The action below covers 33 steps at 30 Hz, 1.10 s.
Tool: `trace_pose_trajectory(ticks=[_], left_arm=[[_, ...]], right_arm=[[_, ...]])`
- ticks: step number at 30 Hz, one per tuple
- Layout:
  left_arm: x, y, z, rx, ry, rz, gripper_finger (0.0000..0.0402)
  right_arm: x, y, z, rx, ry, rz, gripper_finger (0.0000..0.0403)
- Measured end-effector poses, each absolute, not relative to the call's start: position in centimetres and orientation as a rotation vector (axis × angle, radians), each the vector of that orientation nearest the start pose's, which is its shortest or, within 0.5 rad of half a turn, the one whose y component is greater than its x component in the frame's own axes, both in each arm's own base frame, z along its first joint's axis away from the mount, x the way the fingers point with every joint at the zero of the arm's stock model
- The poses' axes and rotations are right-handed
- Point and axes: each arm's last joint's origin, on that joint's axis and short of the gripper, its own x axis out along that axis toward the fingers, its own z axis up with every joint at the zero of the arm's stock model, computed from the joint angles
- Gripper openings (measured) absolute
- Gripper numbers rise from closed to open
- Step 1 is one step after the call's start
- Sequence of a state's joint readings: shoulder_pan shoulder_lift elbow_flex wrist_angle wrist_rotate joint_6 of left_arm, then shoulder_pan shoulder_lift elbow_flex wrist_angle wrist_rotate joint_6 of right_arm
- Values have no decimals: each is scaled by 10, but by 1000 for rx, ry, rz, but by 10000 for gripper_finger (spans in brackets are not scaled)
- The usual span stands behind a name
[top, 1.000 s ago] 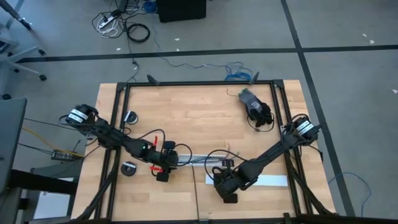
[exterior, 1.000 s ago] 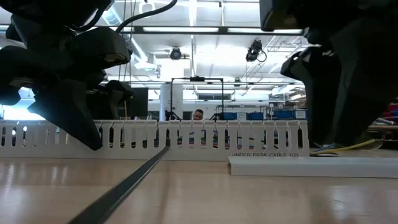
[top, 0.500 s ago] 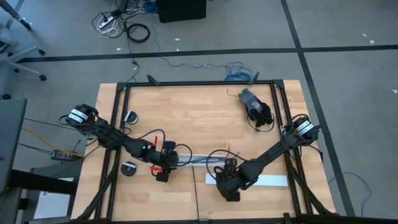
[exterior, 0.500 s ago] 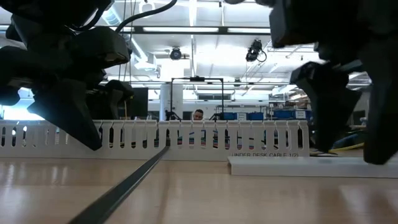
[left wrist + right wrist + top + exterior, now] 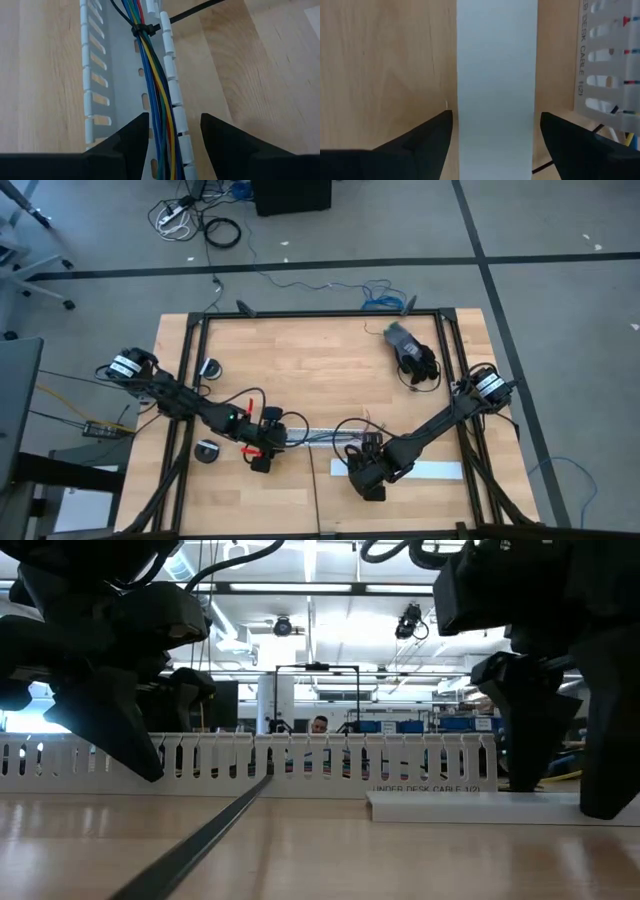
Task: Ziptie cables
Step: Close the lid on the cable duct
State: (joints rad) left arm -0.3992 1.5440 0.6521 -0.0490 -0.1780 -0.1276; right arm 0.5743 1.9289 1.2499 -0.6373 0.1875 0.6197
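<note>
Cables [image 5: 152,85]: thin round wires in blue, green, yellow and red, bundled lengthwise inside a white slotted plastic channel [image 5: 92,75] on a pale wood-grain table [image 5: 320,355]. Ziptie [image 5: 187,13]: flat narrow black plastic strip, looped around the bundle near the channel's far visible end in the left wrist view, its free tail running out over the channel wall onto the wood; in the low view it lies as a long dark strip across the tabletop toward the camera.

Left gripper [image 5: 172,135]: dark matte fingers part-open, straddling the channel with the cables passing between them; whether they press the channel walls cannot be told; the ziptie loop sits ahead of the fingertips, apart from them.

Right gripper [image 5: 495,132]: fingers spread wide, holding nothing, poised astride a smooth flat white cover strip [image 5: 497,75] lying just beside the channel.
</note>
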Motion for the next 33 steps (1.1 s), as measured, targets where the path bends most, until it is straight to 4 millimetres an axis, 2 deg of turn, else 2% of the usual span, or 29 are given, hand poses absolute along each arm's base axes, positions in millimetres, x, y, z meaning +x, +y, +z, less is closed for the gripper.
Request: trace_pose_trajectory(ticks=[8, 15, 21, 26, 33], left_arm=[[251, -100, 137, 166, 914, -154, 174], [251, -100, 137, 168, 914, -155, 174], [251, -100, 137, 169, 914, -154, 174], [251, -100, 136, 169, 915, -154, 174], [251, -100, 137, 169, 914, -154, 174]], right_arm=[[306, 192, 144, 123, 1252, -100, 286], [306, 192, 144, 133, 1250, -110, 215], [306, 192, 144, 136, 1249, -114, 192], [314, 197, 154, 131, 1237, -75, 176], [320, 202, 171, 101, 1230, -41, 113]])
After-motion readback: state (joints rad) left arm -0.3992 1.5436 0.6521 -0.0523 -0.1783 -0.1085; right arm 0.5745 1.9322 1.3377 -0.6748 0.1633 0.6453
